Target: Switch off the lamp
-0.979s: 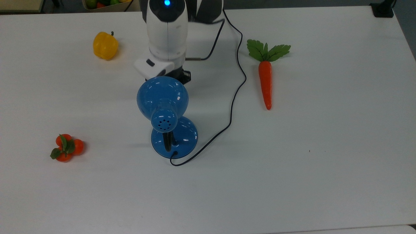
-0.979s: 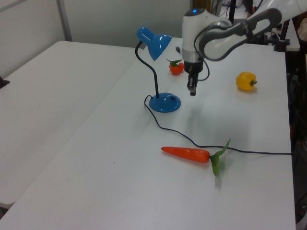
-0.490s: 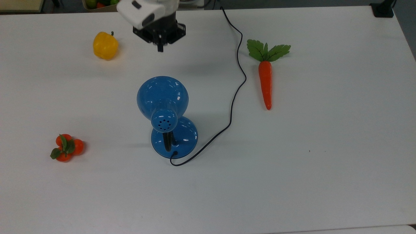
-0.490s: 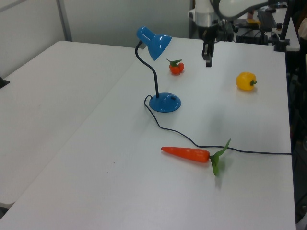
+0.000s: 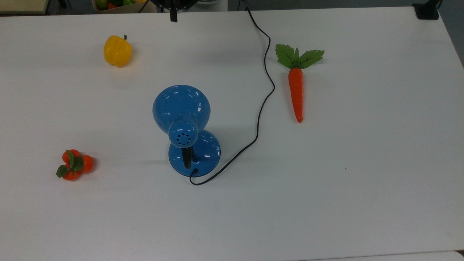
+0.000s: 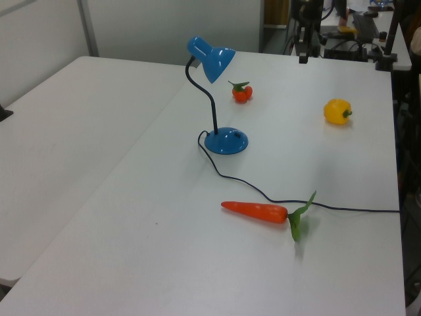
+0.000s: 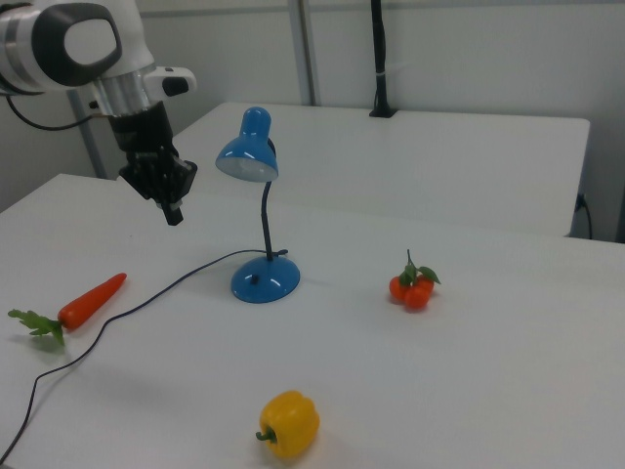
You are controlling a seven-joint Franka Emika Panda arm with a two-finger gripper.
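The blue lamp stands mid-table, with its dome shade (image 5: 181, 107) pointing toward the top view's upper edge. Its holed cap (image 5: 183, 135) sits over the round base (image 5: 203, 154), and a black neck (image 7: 265, 220) curves up between them. The thin black cord (image 5: 266, 83) runs from the base to the table's far edge. My gripper (image 5: 173, 16) hangs at the top view's upper edge, raised well above the table and apart from the lamp. Its fingers (image 7: 174, 213) are pressed together and hold nothing. In the left view the gripper (image 6: 302, 56) is high up and to the right of the lamp (image 6: 211, 58).
A yellow pepper (image 5: 117, 50) lies at the top view's upper left, an orange carrot (image 5: 296, 90) right of the cord, and a cluster of small tomatoes (image 5: 74, 165) at the left. A second white table (image 6: 72, 118) adjoins on the left view's left.
The arm has risen and pulled back from just beside the lamp's shade to the table's far edge. The lamp and the other objects have not moved.
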